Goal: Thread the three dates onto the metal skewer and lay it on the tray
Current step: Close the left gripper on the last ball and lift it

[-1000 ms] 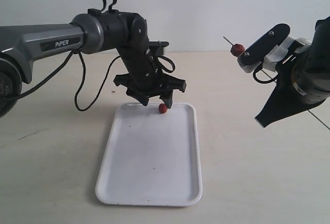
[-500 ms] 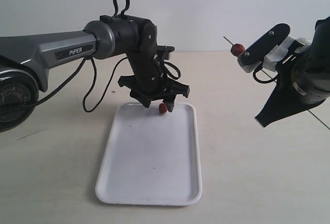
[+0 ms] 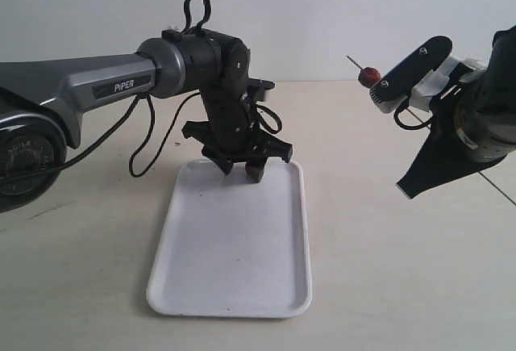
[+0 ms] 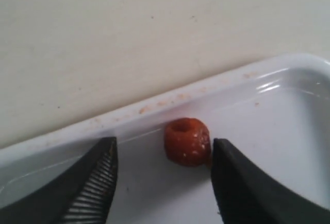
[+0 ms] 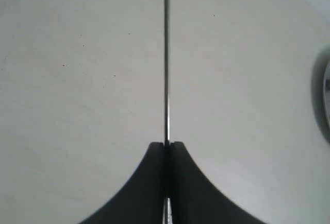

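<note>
A white tray (image 3: 230,262) lies in the middle of the table. One reddish-brown date (image 4: 187,141) with a hole in its top rests on the tray against its far rim. My left gripper (image 4: 163,154) is open around it, and the date touches one finger (image 4: 247,183). In the exterior view that gripper (image 3: 246,165) sits low over the tray's far edge. My right gripper (image 5: 166,144) is shut on the thin metal skewer (image 5: 166,54), held high at the right. A second date (image 3: 370,74) is threaded near the skewer's tip. No third date shows.
The left arm's black cable (image 3: 149,137) loops down to the table behind the tray. The skewer's rear end (image 3: 498,190) sticks out low past the right arm. A dark round object (image 5: 325,95) sits at the right wrist view's edge.
The left arm has lowered, so its open fingers now straddle the date on the tray. The right arm and skewer have stayed still.
</note>
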Robot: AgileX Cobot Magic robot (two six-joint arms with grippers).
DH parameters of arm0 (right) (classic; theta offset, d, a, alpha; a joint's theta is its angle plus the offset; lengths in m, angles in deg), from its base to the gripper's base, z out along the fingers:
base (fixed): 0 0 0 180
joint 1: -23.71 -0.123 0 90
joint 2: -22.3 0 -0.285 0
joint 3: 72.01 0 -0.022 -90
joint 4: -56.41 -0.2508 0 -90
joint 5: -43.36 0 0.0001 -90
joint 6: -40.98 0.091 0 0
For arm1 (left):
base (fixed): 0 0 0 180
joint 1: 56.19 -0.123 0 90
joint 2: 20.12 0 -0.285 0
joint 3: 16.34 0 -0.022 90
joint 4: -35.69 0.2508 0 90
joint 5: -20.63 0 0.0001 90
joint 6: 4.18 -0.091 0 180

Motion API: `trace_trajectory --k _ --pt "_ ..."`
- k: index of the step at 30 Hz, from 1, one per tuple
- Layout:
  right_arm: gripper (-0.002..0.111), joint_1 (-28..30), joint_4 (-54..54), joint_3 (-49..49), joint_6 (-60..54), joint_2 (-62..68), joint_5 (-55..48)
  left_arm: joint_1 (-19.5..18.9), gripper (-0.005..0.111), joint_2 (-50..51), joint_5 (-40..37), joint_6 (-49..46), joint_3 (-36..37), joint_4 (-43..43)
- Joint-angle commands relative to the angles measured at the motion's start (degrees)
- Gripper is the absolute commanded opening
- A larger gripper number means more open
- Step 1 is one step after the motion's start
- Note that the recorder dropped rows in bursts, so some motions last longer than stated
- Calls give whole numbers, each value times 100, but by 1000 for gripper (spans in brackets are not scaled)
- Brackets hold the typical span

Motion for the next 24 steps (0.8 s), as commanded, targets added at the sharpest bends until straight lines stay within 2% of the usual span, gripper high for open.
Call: trace_trajectory --k 1,14,19,24 --pt "0 28 52 -38 34 -16 52 1 54 -2 32 -7 -25 83" --pt "0 28 52 -38 36 -4 77 60 53 -2 143 -7 -25 47" --pt "0 28 52 -38 46 -4 87 60 41 -2 57 -7 -25 83" --pt "0 28 52 -38 46 -4 87 60 46 -2 5 -7 -25 83"
